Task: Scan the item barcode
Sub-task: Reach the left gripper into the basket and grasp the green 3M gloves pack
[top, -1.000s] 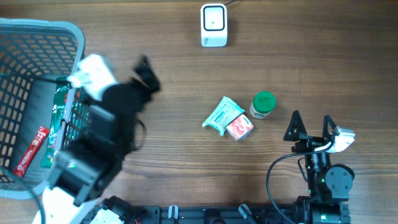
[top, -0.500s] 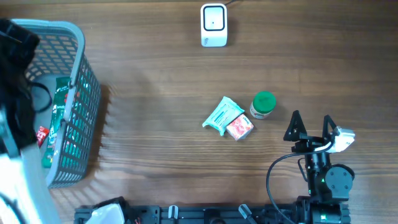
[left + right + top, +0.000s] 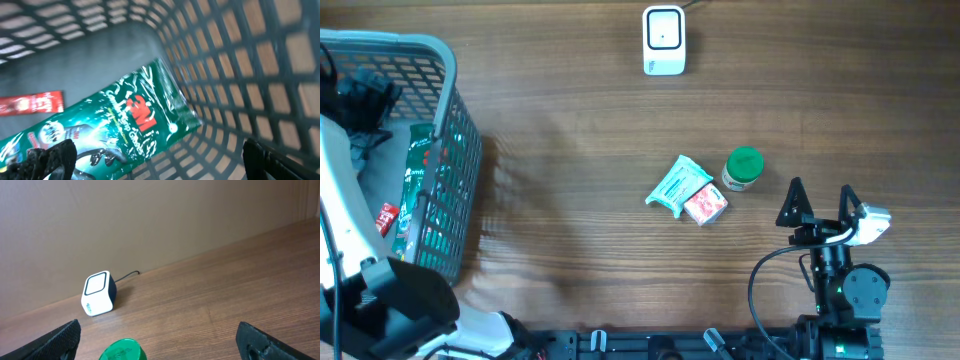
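**Near edge, right.** Right gripper (image 3: 820, 203): parked level, pointing toward the far edge, jaws spread wide, nothing between them. It stands just beside and nearer than the green-lidded bottle, not touching it.

**Near edge, left.** Left arm: the white body runs up the left margin and reaches into the basket (image 3: 451, 72).

**Left side.** Basket: grey plastic mesh, standing on the wooden table (image 3: 570, 250). Inside it:
- Left gripper (image 3: 160, 159): jaws fully apart, hovering over the basket floor and gripping nothing.
- Green packet (image 3: 125, 120): glossy foil with white and red print, lying flat along the mesh wall nearest the table centre (the wrist view shows it directly below the open fingers).
- Red sachet (image 3: 30, 104): narrow, flat on the floor, just beside the green packet on the side away from the mesh wall.

**Centre of table.**
- Teal packet (image 3: 675, 185): crumpled, lying flat.
- Red-and-white packet (image 3: 705, 205): small, touching the teal packet's right edge.
- Green-lidded bottle (image 3: 743, 168): upright, just beside those two.

**Far edge.** Barcode scanner (image 3: 664, 40): white block with a dark window and a cable at its back, well apart from every item.
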You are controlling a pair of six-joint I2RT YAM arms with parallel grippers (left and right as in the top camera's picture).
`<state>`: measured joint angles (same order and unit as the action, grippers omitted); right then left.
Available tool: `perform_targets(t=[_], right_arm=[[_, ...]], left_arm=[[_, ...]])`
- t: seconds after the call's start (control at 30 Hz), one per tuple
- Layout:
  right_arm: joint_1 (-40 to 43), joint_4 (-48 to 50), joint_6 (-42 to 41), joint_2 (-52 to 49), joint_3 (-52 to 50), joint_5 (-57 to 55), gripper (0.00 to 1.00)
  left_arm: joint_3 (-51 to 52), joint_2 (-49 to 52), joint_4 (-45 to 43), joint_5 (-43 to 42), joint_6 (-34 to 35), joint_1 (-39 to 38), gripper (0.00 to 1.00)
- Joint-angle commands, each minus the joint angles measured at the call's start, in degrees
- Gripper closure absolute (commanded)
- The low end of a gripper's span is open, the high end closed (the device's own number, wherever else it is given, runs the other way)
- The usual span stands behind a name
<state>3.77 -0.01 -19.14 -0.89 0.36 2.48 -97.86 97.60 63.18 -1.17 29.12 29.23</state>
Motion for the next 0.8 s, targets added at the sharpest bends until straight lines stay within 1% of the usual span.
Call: perform_targets(t=[0.0, 0.07, 0.17, 0.23, 0.33, 0.43, 0.5, 0.77], right_arm=[[-0.33, 0.17, 0.96, 0.28, -0.07, -0.52, 0.0], [-0.33, 0.17, 0.96, 0.28, -0.07, -0.52, 0.01], [-0.33, 0.17, 0.98, 0.28, -0.07, -0.52, 0.0], [-0.33, 0.17, 0.96, 0.28, -0.07, -0.52, 0.0], [-0.33, 0.17, 0.96, 0.28, -0.07, -0.52, 0.0], [-0.33, 0.17, 0.96, 0.28, -0.07, -0.52, 0.0], [-0.33, 0.17, 0.96, 0.28, -0.07, -0.52, 0.0], [-0.35, 0.17, 0.98, 0.28, -0.07, -0.52, 0.0]], left_arm=[[-0.39, 3.54, 1.44, -6.1, -11.28, 0.35, 0.0], [-0.39, 5.35, 3.58, -6.08, -16.24, 0.22, 0.0], [-0.39, 7.28, 7.93, -6.03, -20.57, 0.13, 0.0], [-0.39, 9.01, 10.51, -5.84, -26.21, 0.2, 0.0], [-0.35, 10.73, 12.11, -5.05, -30.49, 0.2, 0.0], [0.33, 12.5, 12.0, -4.68, -30.45, 0.17, 0.0], [1.38, 14.14, 11.65, -3.02, -30.45, 0.2, 0.0], [5.11, 20.02, 10.6, -3.08, -30.45, -0.04, 0.0]])
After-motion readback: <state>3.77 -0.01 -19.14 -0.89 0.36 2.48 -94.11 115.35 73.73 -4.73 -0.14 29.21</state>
